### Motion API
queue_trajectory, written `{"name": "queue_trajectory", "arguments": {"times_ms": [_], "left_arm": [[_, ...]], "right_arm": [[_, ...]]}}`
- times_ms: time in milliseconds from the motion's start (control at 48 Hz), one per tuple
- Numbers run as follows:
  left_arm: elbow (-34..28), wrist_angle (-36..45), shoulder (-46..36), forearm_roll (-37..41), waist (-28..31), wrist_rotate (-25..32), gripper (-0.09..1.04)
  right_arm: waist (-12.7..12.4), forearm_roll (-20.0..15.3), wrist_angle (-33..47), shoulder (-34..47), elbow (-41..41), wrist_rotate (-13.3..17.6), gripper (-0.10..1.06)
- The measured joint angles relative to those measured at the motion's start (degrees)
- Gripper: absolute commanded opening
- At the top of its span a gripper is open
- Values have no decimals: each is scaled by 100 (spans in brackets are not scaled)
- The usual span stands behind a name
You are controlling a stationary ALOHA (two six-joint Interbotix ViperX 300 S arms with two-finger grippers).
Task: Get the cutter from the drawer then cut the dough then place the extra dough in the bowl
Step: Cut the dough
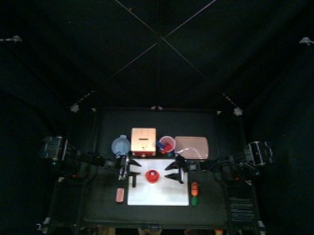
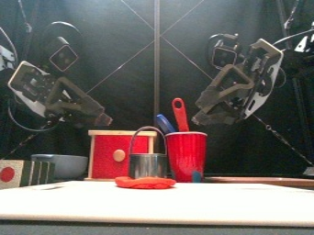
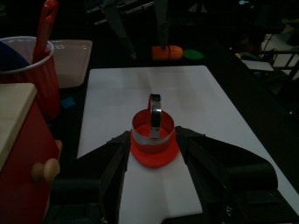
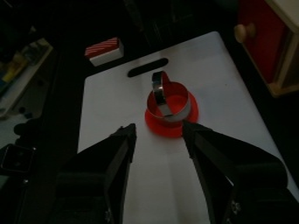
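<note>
Dough (image 1: 152,176) is lying as a flat red disc near the middle of the white cutting board (image 1: 166,195), with the round metal cutter (image 2: 150,165) standing on it, wire handle arching upward. The table (image 1: 98,209) is carrying everything: the board is filling its front centre, and behind the board the wooden box (image 1: 145,138), the pink tray (image 1: 193,145), the blue-grey bowl (image 1: 119,145) and the red cup (image 1: 166,143) are sitting in a row. Both arms are hanging above the board; the left hand (image 1: 131,171) and the right hand (image 1: 179,169) are each holding their jaws spread wide and empty, flanking the cutter without touching it. The dough is looking soft and tacky, so it is probably going to stretch or tear if pinched carelessly; the outer ring, just outside the cutter's wall, is seeming the best place to grip. The cutter is looking stiff and light, its handle offering the obvious hold. Bare board is lying open all round the dough, though the box is crowding the way back to the bowl, and a red-and-white toy (image 1: 120,195) and an orange-and-green toy (image 1: 194,190) are sitting just off the board's sides.
</note>
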State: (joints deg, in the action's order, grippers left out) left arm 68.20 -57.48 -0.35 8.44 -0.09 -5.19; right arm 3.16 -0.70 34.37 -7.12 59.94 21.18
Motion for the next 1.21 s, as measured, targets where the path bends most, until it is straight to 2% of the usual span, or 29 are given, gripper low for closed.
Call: {"name": "queue_trajectory", "arguments": {"times_ms": [146,250,312,375,479,604,833,1208], "left_arm": [[0,-79,53,0,-9,0,83],[-18,-114,53,0,-35,0,83],[-26,-132,53,0,-44,-9,83],[-35,-158,88,0,-53,-9,83],[-79,-281,220,-9,-70,0,83],[-272,-413,519,-9,-123,0,83],[-545,-457,1002,-9,-132,-9,83],[-703,-466,1151,-18,-176,35,83]], "right_arm": [[185,-967,220,158,0,-1020,83],[519,-1740,413,422,-167,-1907,83],[738,-2145,501,589,-281,-2303,83],[949,-2514,650,773,-387,-2637,83],[1257,-2979,888,1063,-562,-3006,83],[1371,-3261,976,1274,-738,-3190,83],[1380,-3313,993,1450,-914,-3234,83],[1125,-3305,993,1617,-1081,-3261,83]]}}
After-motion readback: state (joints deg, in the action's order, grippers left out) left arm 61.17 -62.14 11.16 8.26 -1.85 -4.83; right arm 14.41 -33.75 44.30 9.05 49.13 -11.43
